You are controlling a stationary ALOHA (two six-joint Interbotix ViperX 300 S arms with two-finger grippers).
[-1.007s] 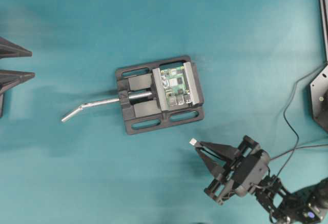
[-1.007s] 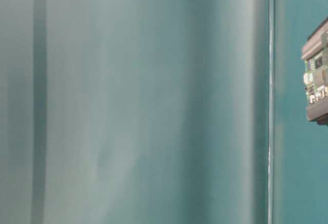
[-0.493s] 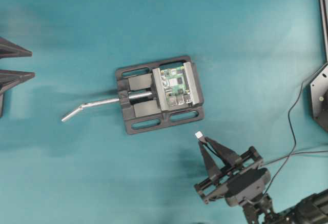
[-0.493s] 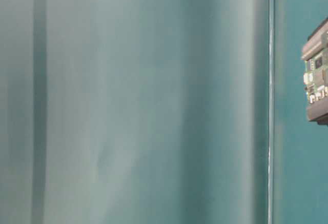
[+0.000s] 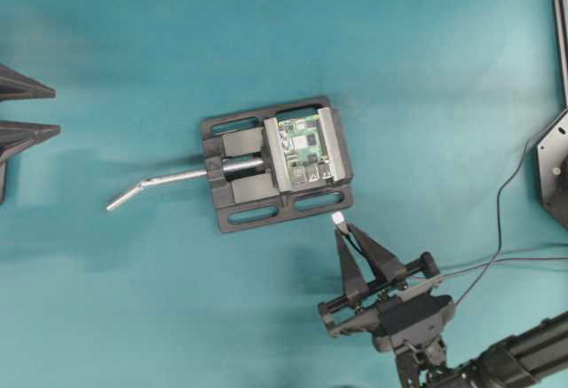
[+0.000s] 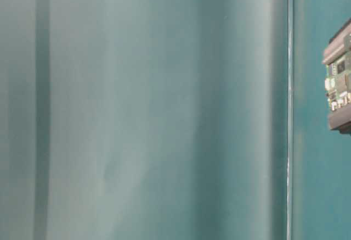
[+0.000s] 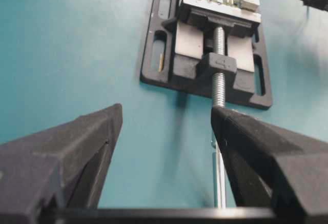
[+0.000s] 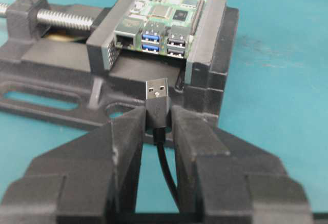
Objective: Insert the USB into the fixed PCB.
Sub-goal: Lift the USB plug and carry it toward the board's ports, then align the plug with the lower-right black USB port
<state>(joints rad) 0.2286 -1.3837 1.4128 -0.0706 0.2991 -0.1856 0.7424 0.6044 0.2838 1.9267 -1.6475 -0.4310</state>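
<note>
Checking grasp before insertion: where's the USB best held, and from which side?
By its short black body, from the cable end, as the right gripper does now: fingers pinch its two sides, cable trailing back between them. That leaves the silver plug of the USB free, pointing at the fixed PCB ports.

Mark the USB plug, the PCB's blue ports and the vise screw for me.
USB (image 8: 156,92): right wrist view, on its silver metal shell, held in the right pincer.
PCB (image 8: 152,38): right wrist view, on the blue ports.
Vise screw (image 7: 219,55): left wrist view, on the threaded rod.
</note>
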